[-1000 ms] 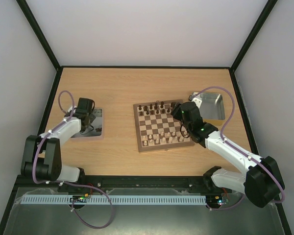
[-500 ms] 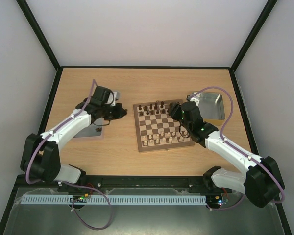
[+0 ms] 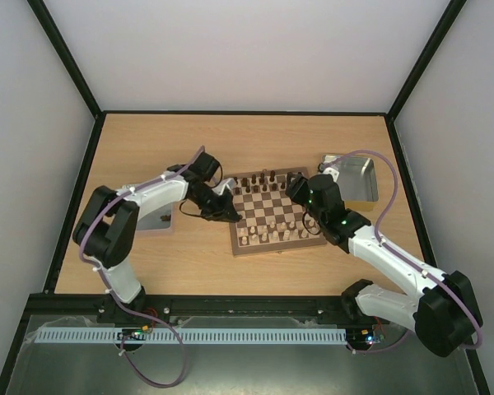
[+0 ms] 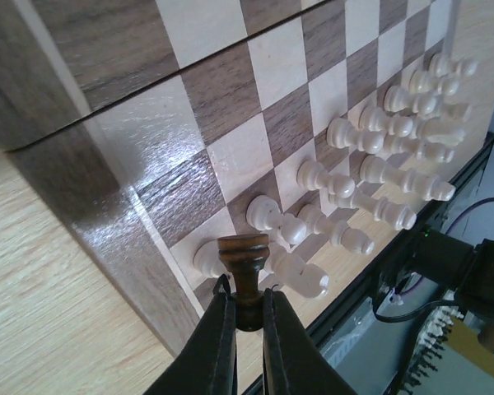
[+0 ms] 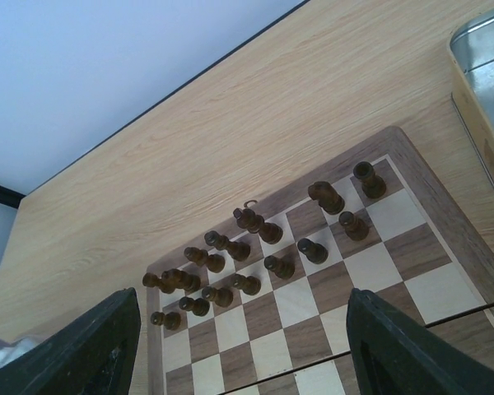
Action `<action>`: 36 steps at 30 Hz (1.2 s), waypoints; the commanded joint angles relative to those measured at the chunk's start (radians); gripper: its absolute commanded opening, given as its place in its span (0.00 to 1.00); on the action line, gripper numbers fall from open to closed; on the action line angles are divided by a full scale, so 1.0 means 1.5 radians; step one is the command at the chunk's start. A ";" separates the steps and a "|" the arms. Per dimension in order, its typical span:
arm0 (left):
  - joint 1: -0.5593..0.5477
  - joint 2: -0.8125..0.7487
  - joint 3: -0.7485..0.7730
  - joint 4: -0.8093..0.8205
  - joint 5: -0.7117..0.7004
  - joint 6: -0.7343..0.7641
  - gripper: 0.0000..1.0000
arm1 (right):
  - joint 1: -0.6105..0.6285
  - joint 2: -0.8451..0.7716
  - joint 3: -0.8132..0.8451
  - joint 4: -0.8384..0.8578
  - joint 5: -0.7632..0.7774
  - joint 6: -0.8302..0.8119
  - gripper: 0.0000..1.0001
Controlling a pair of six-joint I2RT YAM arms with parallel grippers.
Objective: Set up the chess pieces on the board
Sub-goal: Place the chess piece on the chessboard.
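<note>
— Dark brown wooden chess pieces (image 5: 228, 245) stand crowded on the two far rows of the square checkered wooden board (image 3: 267, 207), with gaps towards the right corner. See the one the left arm has?
— Yes. The left end effector (image 4: 249, 311) is clamped on the head end of a single dark brown piece (image 4: 244, 251), whose wide base sticks out past the fingertips. It sits at the board's left border, about midway along it. Whether it touches the wood I cannot tell
— And just beyond it the pale cream pieces (image 4: 351, 133) fill the near rows
— Right. The right end effector (image 3: 303, 189) hangs over the far right part of the board, its black fingers (image 5: 86, 350) apart with nothing between them and the dark pieces below
— What about the trays?
— A shiny metal tray (image 3: 358, 177) sits on the light wooden counter (image 3: 189, 148) just beside the board's far right corner. Another metal tray (image 3: 165, 220) lies well to the left, partly under the left arm
</note>
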 commanded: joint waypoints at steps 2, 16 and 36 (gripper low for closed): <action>-0.014 0.057 0.063 -0.088 -0.007 0.039 0.04 | -0.003 -0.014 -0.012 0.006 0.015 0.013 0.67; -0.018 0.132 0.156 -0.134 -0.064 0.029 0.19 | -0.003 -0.018 -0.019 0.008 0.011 0.008 0.68; -0.108 0.072 0.172 -0.107 -0.371 0.008 0.40 | -0.003 -0.028 -0.028 -0.001 0.033 0.007 0.68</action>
